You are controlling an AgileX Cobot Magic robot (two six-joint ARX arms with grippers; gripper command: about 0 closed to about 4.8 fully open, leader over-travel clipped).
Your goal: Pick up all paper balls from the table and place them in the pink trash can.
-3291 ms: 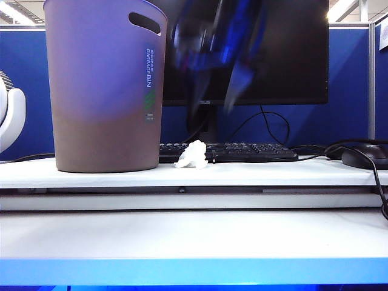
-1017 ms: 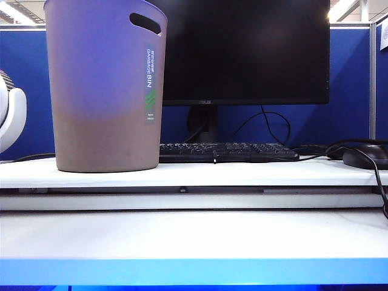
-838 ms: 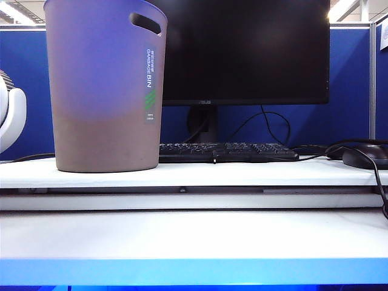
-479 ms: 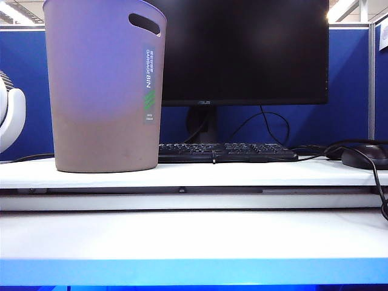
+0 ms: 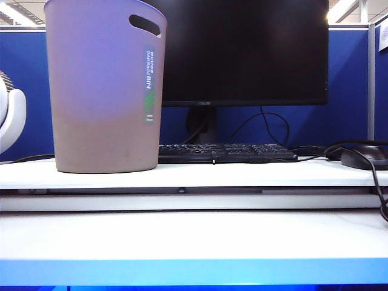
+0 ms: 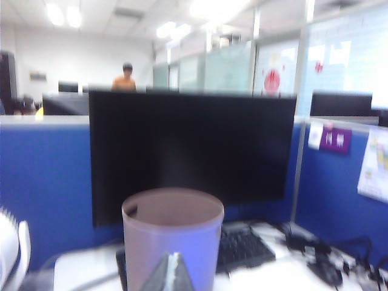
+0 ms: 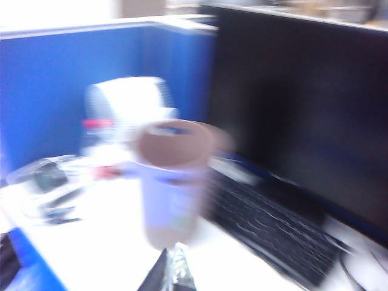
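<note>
The pink trash can (image 5: 103, 91) stands on the raised back tier of the white table (image 5: 194, 233), at the left. No paper balls show in any view. Neither arm appears in the exterior view. In the left wrist view my left gripper (image 6: 173, 257) is shut with nothing between its tips, held high and facing the trash can (image 6: 173, 236). The right wrist view is blurred; my right gripper (image 7: 177, 247) is shut and empty, and the trash can (image 7: 173, 182) stands beyond its tips.
A black monitor (image 5: 242, 51) stands behind a black keyboard (image 5: 227, 151) to the right of the bin. A mouse (image 5: 364, 157) with cables lies at the far right. A white fan (image 5: 11, 118) sits at the left edge, and blue partitions close off the back.
The white paper ball by the keyboard and the blurred arm above it are gone from the exterior view. Over the last second that view stays the same.
</note>
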